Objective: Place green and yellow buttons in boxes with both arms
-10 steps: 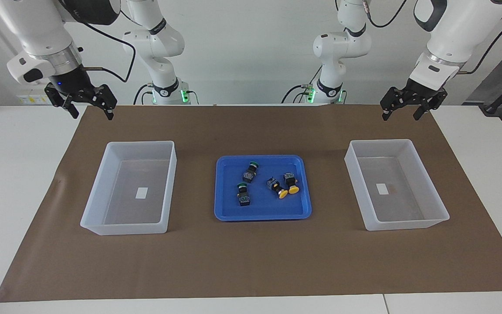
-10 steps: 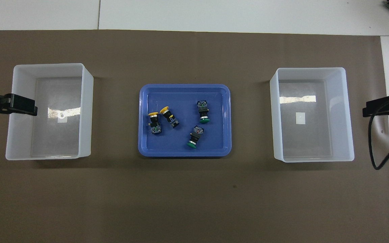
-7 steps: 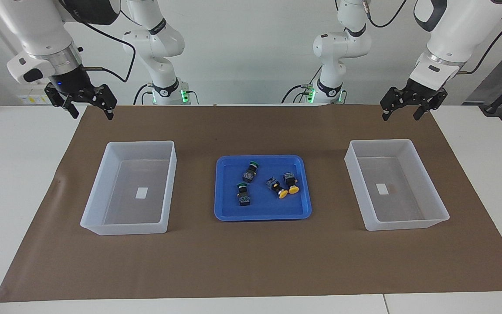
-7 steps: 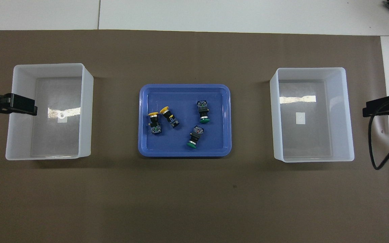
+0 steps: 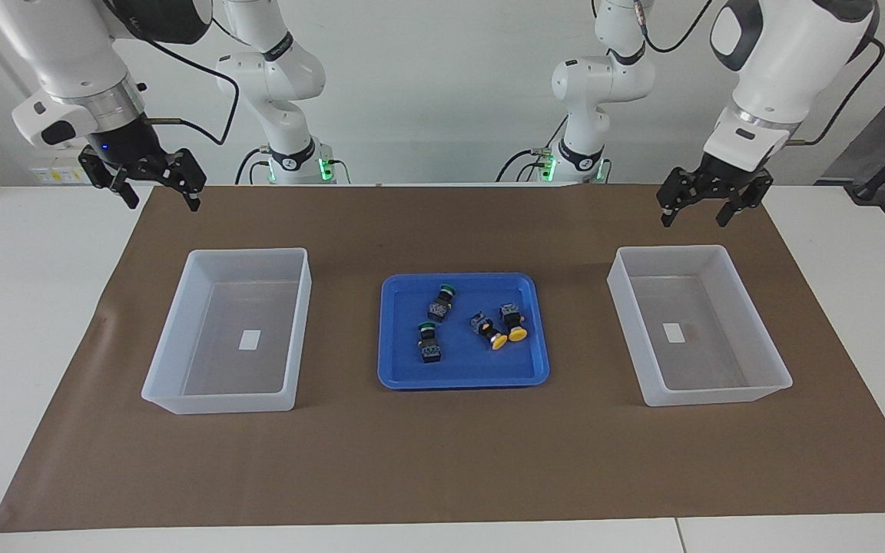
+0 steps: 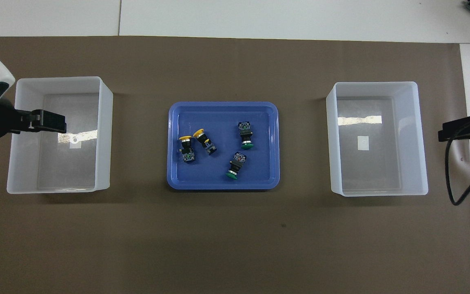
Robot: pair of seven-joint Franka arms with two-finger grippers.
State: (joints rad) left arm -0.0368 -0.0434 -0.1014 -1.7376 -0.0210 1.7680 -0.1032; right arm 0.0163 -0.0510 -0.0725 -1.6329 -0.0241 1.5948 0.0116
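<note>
Facing view: all four buttons lie in the blue tray (image 5: 392, 369), green pair (image 5: 435, 322) toward the right arm's end, yellow pair (image 5: 501, 326) toward the left arm's. Both boxes (image 5: 181, 384) flank the tray. Left gripper (image 5: 693, 209) and right gripper (image 5: 157, 190) are up in the air with fingers apart, holding nothing.

Overhead view: left gripper (image 6: 54, 121) overlaps its box (image 6: 104, 134). Advice: descend straight onto a button body, one arm per colour.

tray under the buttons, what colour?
Blue tray, clearest in the overhead view.

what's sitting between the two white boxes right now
In both views, the blue tray sits between the boxes, holding two green buttons and two yellow buttons.
</note>
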